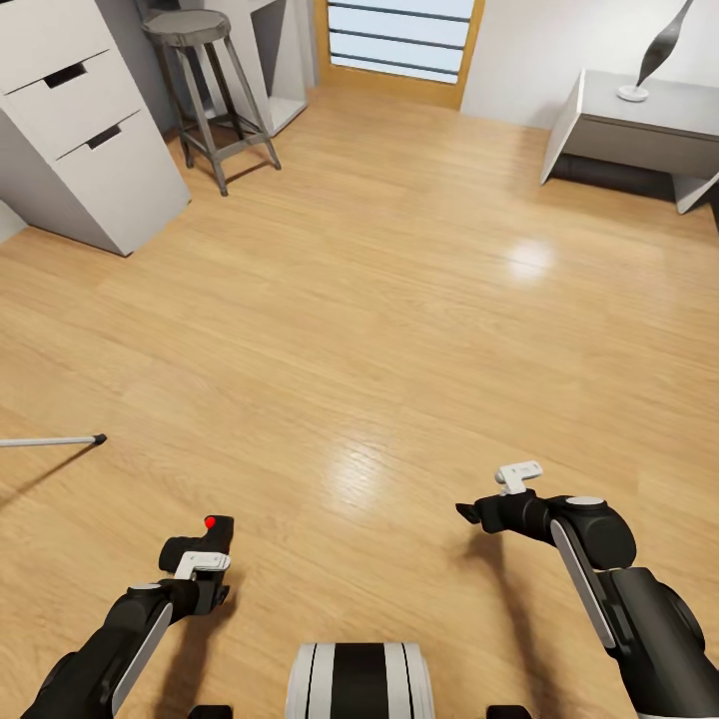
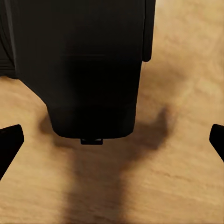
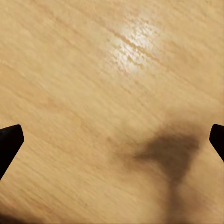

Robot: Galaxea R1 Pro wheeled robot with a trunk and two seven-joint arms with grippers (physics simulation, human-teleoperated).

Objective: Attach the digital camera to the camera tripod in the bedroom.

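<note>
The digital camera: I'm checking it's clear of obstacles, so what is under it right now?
Under the digital camera, bare wood floor with the camera's shadow. The floor directly beneath its body is covered by the camera itself.

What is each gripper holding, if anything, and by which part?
The left gripper holds the digital camera by its lower body, red dot upward. The right gripper holds nothing; its fingers frame bare wood floor.

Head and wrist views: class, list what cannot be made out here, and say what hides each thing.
- Tripod: in the head view the left edge cuts it off; one silver leg and black foot show.
- Camera: in the left wrist view a dark, blurred block; lens indistinguishable.
- Left gripper: head view; the camera hides its fingertips, grip unconfirmed.
</note>
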